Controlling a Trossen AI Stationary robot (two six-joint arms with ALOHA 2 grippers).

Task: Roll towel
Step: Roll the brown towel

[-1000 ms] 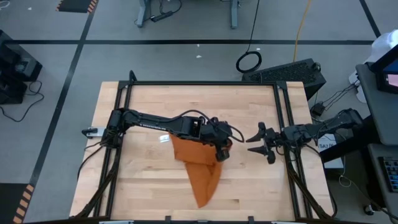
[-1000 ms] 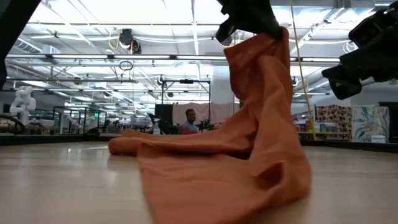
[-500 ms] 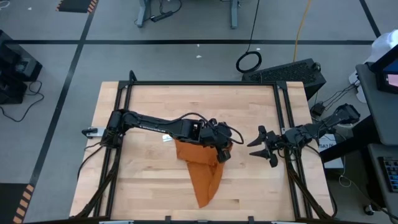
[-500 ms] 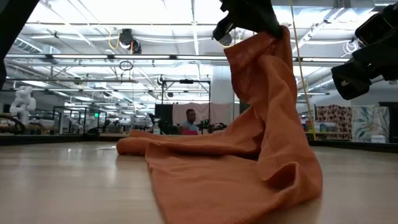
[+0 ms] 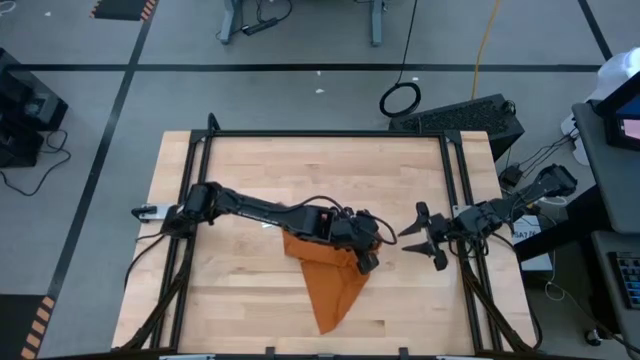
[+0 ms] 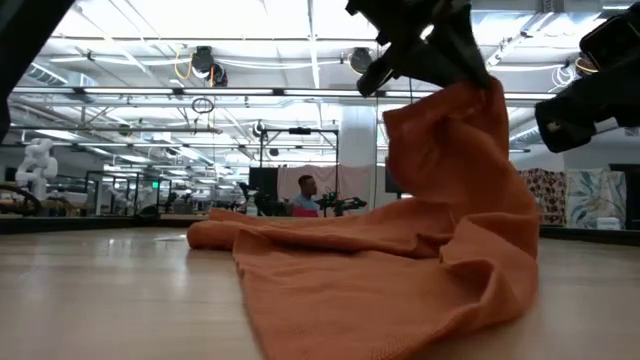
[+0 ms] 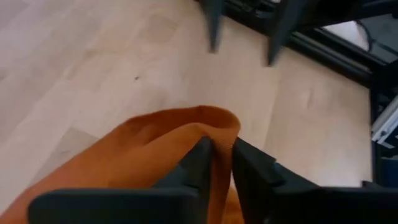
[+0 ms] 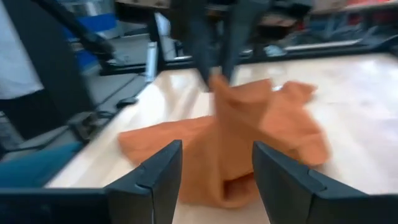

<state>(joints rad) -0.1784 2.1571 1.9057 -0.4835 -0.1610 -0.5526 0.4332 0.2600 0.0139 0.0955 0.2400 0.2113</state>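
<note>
The burnt-orange towel (image 5: pixel 325 285) lies crumpled near the middle of the wooden table, toward its near edge, with one part pulled up into a peak (image 6: pixel 450 130). My left gripper (image 5: pixel 367 258) reaches in from the table's left and is shut on that peak (image 7: pixel 222 152). The towel's lower spread (image 6: pixel 350 280) rests on the wood. My right gripper (image 5: pixel 420 238) hovers open at the table's right side, just right of the towel and touching nothing (image 8: pixel 216 149). My left gripper pinches a raised fold of the towel (image 7: pixel 219 127) between its two fingers (image 7: pixel 199 158). The fingers slant downward from the table's left. The cloth hangs from them as a slack drape (image 6: pixel 480 200), and its lower folds lie on the table.
Black frame rails (image 5: pixel 455 170) run along the table's edges. Bare wood (image 5: pixel 300 165) spreads across the far half and the left side. A person (image 6: pixel 305 195) shows far off in the room behind the table.
My left gripper has gone down and toward the table's right and near edge, still holding the towel. The raised peak has sunk and shifted with it, and the cloth below has slumped wider on the table.
</note>
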